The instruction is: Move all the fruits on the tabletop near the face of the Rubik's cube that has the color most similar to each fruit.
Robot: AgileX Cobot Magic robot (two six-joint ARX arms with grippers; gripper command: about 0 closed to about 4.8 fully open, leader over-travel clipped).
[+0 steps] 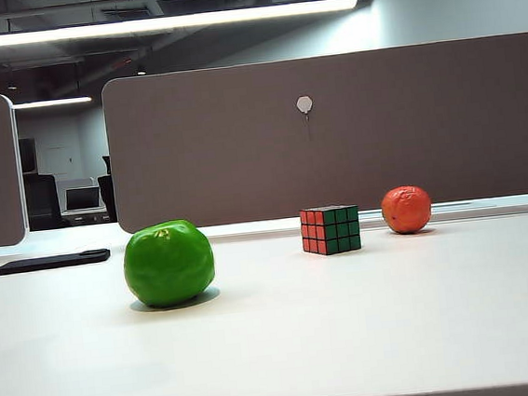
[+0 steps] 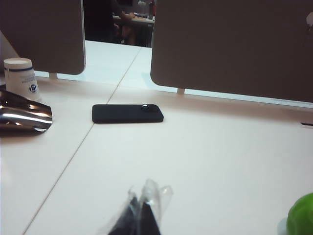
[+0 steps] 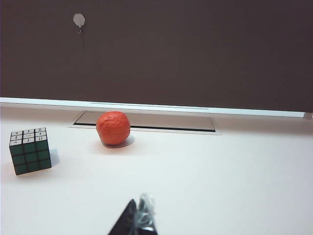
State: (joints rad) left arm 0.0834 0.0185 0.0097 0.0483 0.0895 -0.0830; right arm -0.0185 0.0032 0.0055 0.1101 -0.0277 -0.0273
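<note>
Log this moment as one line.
left claw shut, empty | right claw shut, empty | glossy green fruit, orange-red fruit untouched, apart from Rubik's cube

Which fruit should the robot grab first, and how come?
Probably the left gripper, shut and empty above the tabletop, should open and reach toward the green fruit. That fruit sits on the side of the Rubik's cube showing red, while the orange-red fruit sits by the green face, so both seem swapped. The right gripper also looks shut and empty.

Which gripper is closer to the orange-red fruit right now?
Right. The right gripper, fingers shut, has the orange-red fruit straight ahead across bare table. The left gripper, shut, faces the black phone, with no orange-red fruit in its view.
</note>
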